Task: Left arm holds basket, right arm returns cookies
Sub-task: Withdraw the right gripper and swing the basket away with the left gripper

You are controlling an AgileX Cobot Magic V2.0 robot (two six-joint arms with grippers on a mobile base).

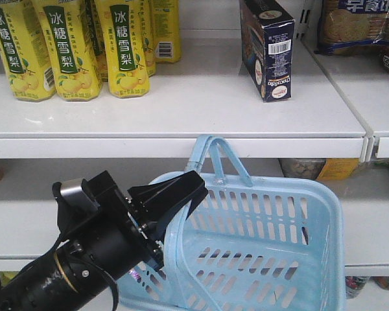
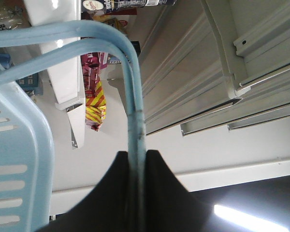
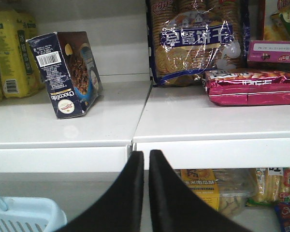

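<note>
Below the shelf, my left gripper clamps the basket by its handle; my right gripper, fingers pressed together and empty, faces the cookies standing on it.

A broad bare stretch of white shelf lies open between the yellow drink cartons on the left and the navy cookie box on the right, while clear-wrapped biscuit packs and a pink packet crowd the neighbouring shelf.
</note>
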